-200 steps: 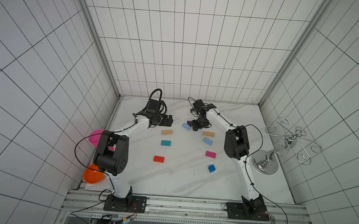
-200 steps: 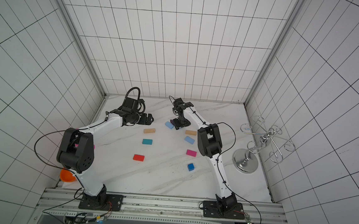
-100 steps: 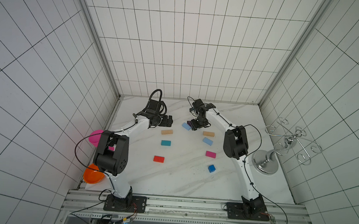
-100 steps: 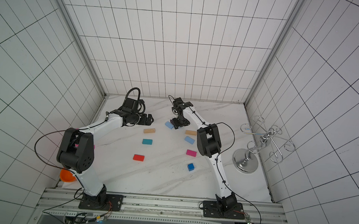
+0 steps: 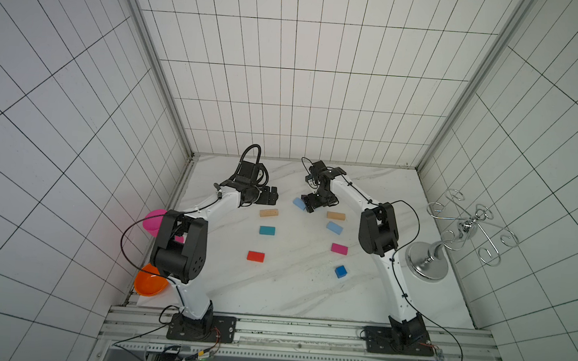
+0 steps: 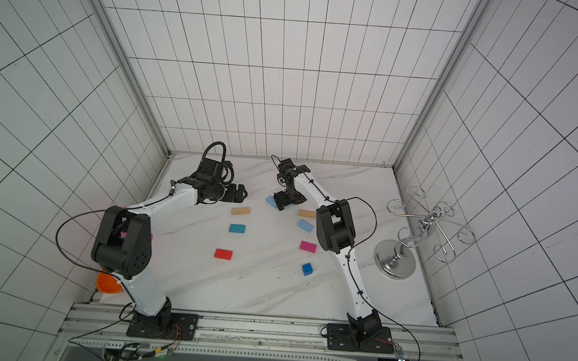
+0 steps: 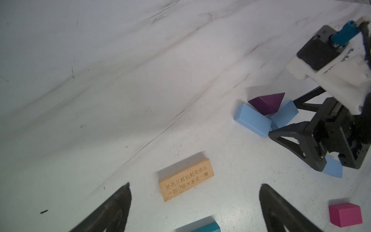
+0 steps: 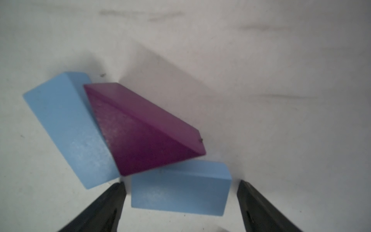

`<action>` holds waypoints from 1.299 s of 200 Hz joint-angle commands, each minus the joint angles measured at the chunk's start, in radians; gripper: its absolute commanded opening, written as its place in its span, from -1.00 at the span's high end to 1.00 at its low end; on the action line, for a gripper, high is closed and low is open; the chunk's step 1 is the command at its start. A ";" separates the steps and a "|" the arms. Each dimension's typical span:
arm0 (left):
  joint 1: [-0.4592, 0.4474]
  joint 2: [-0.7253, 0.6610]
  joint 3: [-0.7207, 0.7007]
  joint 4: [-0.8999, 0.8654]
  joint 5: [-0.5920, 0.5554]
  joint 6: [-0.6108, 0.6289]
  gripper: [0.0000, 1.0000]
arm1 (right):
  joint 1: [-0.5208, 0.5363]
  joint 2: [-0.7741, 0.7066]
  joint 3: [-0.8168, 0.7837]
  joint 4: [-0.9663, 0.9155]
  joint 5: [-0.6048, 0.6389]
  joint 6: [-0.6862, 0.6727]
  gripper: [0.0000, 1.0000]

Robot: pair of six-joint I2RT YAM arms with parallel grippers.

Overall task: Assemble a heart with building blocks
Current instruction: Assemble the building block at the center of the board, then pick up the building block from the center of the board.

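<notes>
At table's 12 o'clock end: purple triangle (image 8: 144,128) wedged betw 2 lt-blue blocks (image 8: 70,128) (image 8: 180,188), touching both – prob. heart notch. R gripper (image 8: 180,182) jaws apart, straddling one, no grip. L gripper (image 7: 195,184) jaws apart, aimed at tan block (image 5: 269,213) at 10 – likely next nudge. Heart unclosed: loose ring. Count: lt-blue 3 (3rd lt-blue (image 5: 334,227)), tan 2 (2nd tan (image 5: 335,215)), teal (image 5: 267,230) 1, red (image 5: 255,256) 1, magenta (image 5: 339,249) 1, blue cube (image 5: 341,271) 1 at 5, triangle 1; total 10.
</notes>
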 commanded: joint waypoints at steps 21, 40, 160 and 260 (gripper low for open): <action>-0.008 0.003 -0.002 0.012 -0.017 0.006 -0.96 | -0.011 -0.023 0.024 -0.039 -0.015 0.006 -0.97; -0.014 0.001 0.013 -0.008 -0.035 0.017 -0.96 | -0.012 -0.066 0.008 -0.040 -0.028 0.001 -0.97; -0.055 0.070 0.078 -0.152 -0.067 0.419 -0.80 | -0.190 -0.410 -0.439 0.050 -0.111 -0.306 -0.64; -0.056 0.128 0.038 -0.137 -0.005 0.453 -0.78 | -0.158 -0.389 -0.564 0.120 -0.031 -0.397 -0.65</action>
